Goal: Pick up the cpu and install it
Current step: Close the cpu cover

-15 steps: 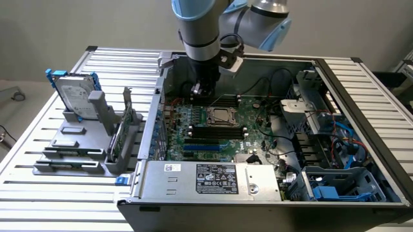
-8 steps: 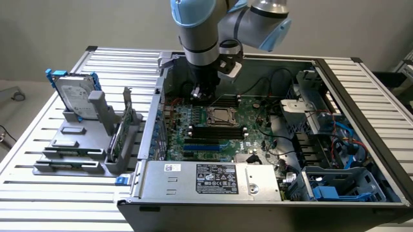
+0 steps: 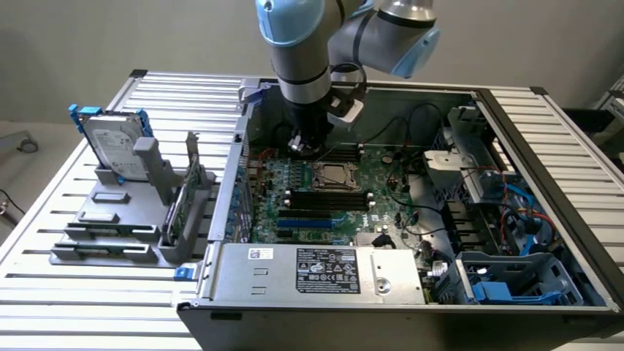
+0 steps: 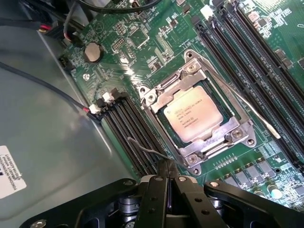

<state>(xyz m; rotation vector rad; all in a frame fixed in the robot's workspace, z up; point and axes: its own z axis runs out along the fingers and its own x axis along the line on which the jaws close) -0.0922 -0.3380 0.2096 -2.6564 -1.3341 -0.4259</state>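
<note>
Here, a slatted metal counter (image 3: 565,146) carries an open computer case (image 3: 292,322) lying on its side, with its interior facing up. The arm (image 3: 297,44) reaches down from the far side into the case, over the far part of the green motherboard (image 3: 381,197). A silver power supply (image 3: 322,269) fills the near edge of the case, and blue cables and drive bays sit at the exterior view's right. On the counter at the exterior view's left, outside the case, a grey rack (image 3: 107,219) holds a hard drive (image 3: 112,142) with blue rails standing upright at its far end. Black memory slots (image 3: 326,199) run across the board just near of the socket (image 4: 228,135), a square metal frame near the board's middle. The cpu (image 4: 192,114) lies flat inside that frame, its dull silver top facing up and printed with small text. The black fingers (image 4: 156,199) are pressed fully together with nothing between them, and they hang just above the board beside the socket, on its far-left side in the exterior view. A thin wire lever of the socket runs close past their tips; whether it touches them cannot be told.
</note>
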